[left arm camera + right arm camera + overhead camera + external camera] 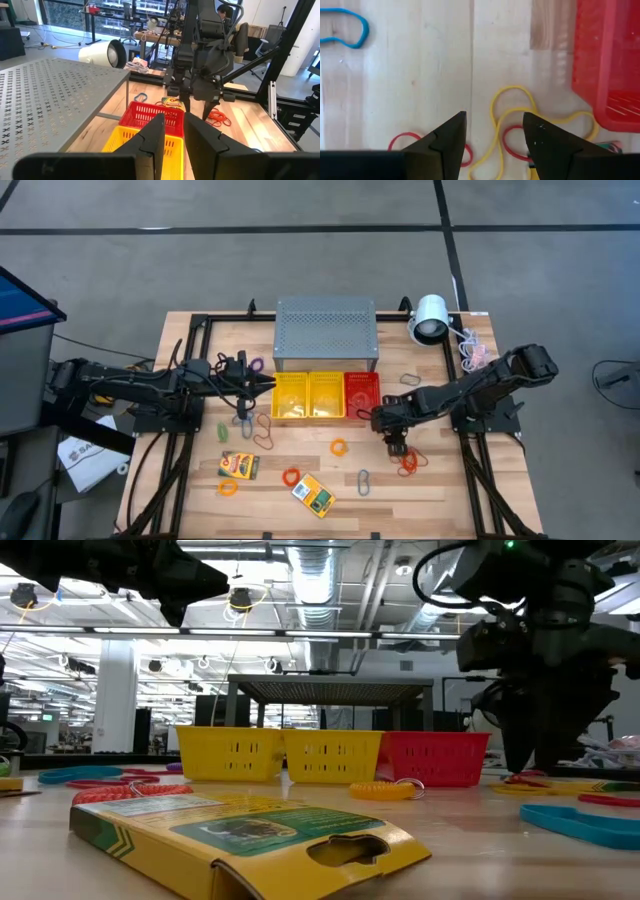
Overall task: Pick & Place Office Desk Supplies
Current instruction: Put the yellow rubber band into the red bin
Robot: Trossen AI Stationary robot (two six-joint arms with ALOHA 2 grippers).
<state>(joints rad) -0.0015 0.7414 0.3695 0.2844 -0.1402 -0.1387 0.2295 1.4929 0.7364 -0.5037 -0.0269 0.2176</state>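
yellow card box (250,840) foremost, baskets (330,755) behind, grey perforated box (326,332) beyond

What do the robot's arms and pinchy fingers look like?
Both arms are dark, nearly black, built from chunky jointed segments with black cables running along them. The left gripper has two flat, wedge-shaped black fingers tapering to points. The right gripper has the same pair of pointed black fingers. No markings show.

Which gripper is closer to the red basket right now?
Right. The right gripper hangs over the table just in front of the red basket, by its right corner. The left gripper is over the far-left yellow basket, two baskets away.
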